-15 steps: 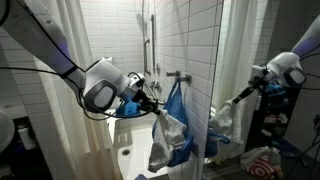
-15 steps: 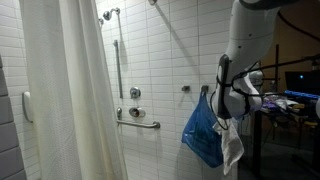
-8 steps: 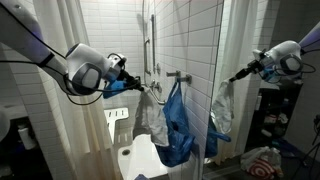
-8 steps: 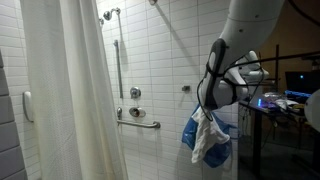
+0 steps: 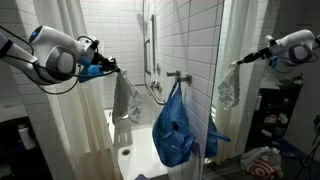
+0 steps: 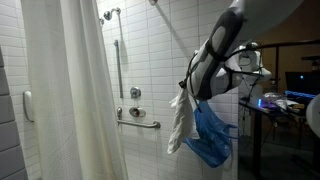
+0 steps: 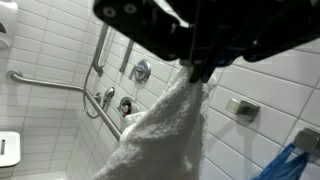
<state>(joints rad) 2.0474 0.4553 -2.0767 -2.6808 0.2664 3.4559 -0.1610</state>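
1 white towel hangs limp from the claw, which is clenched on the cloth's bunched top edge. In the wrist view the dark claw comes in from the top and the towel drops straight down from its tips. The towel is held in the air inside the shower stall, off the tiled wall, with its lower end dangling free above the tub.

In an exterior view a blue bag hangs near the towel from a hook on the wall, and the 2 are apart. In an exterior view taken from another angle, the towel overlaps the near edge of the bag. I cannot tell whether they touch there.

A shower curtain is drawn to one side, and a vertical grab bar is fixed to the tiles.
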